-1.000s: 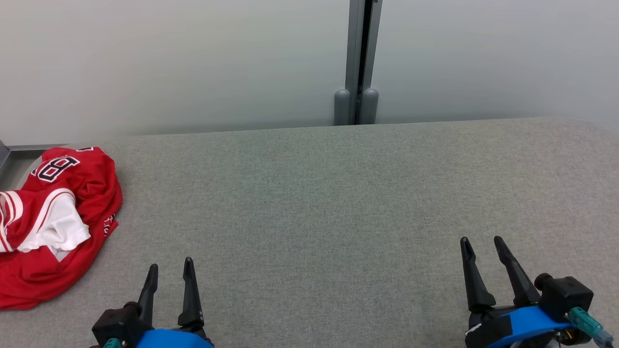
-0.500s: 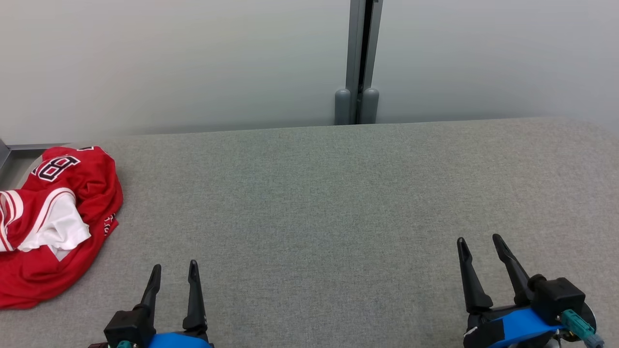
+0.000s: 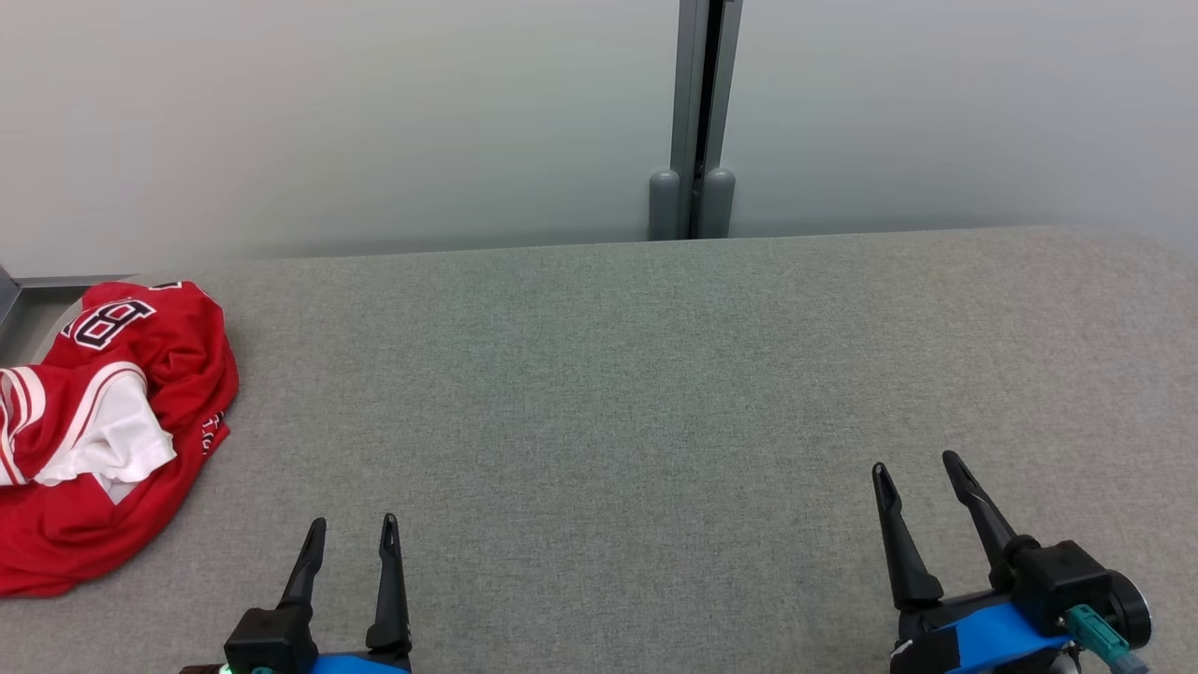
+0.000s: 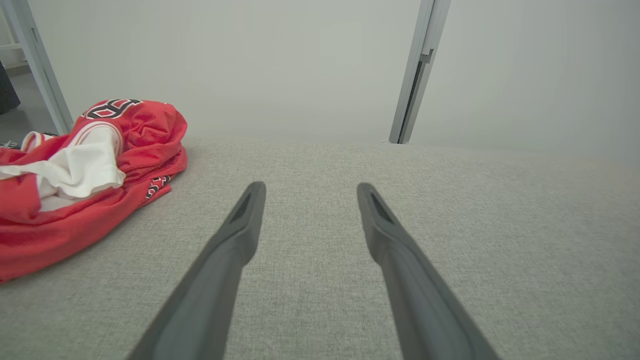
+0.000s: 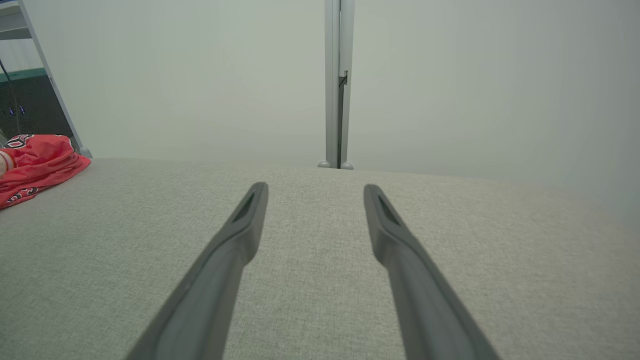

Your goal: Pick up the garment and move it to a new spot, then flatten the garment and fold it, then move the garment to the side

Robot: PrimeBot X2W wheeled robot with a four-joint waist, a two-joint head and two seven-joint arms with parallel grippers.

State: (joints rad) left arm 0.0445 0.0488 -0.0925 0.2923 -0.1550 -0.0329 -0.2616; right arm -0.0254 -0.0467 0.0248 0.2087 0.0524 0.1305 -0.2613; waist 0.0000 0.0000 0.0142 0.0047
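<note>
You're in a lab-type test bay here, not somebody's home. The table [image 3: 655, 374] is one wide slab wrapped edge to edge in plain grey woven fabric, more rig pad than furniture. Right behind it stand pale, frosted-looking partition panels [image 3: 328, 122], joined by a grey metal post [image 3: 693, 112] with rounded feet [image 3: 663, 206] at the table's far edge. Off to your left there's another grey frame upright [image 4: 42, 65], slanted in the left wrist view. Past it, the right wrist view catches a dark patch of room [image 5: 30, 105] with a teal strip, too dim to tell what's in there.
</note>
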